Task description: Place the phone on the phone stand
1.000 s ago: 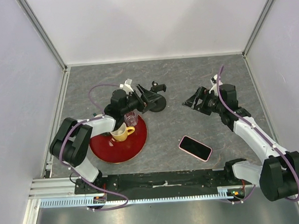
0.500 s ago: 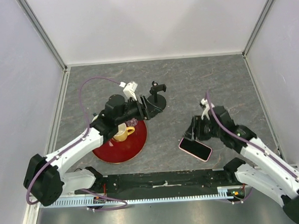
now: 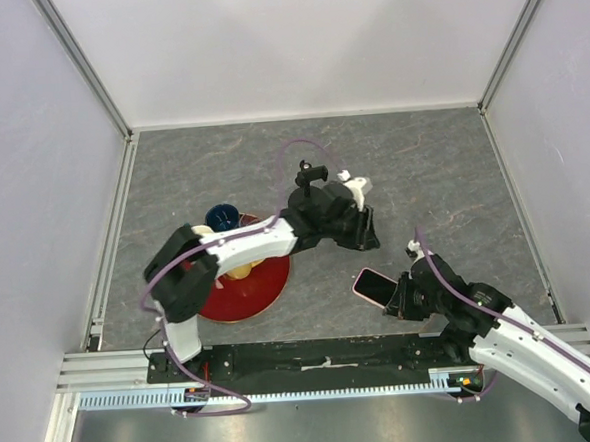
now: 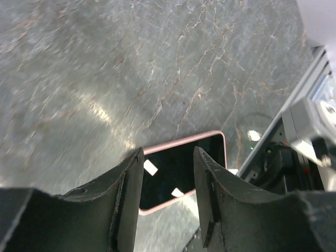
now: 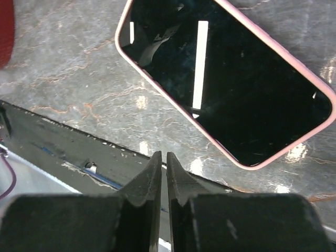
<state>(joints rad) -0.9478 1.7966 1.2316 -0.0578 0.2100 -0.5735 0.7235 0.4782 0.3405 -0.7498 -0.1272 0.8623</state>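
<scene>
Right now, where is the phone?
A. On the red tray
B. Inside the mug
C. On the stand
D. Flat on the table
D: the phone lies screen-up on the table, and the stand stands apart from it with nothing on it.

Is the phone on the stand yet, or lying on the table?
The phone lies flat on the table, screen up, in both wrist views; the phone stand stands apart, its head bare.
</scene>
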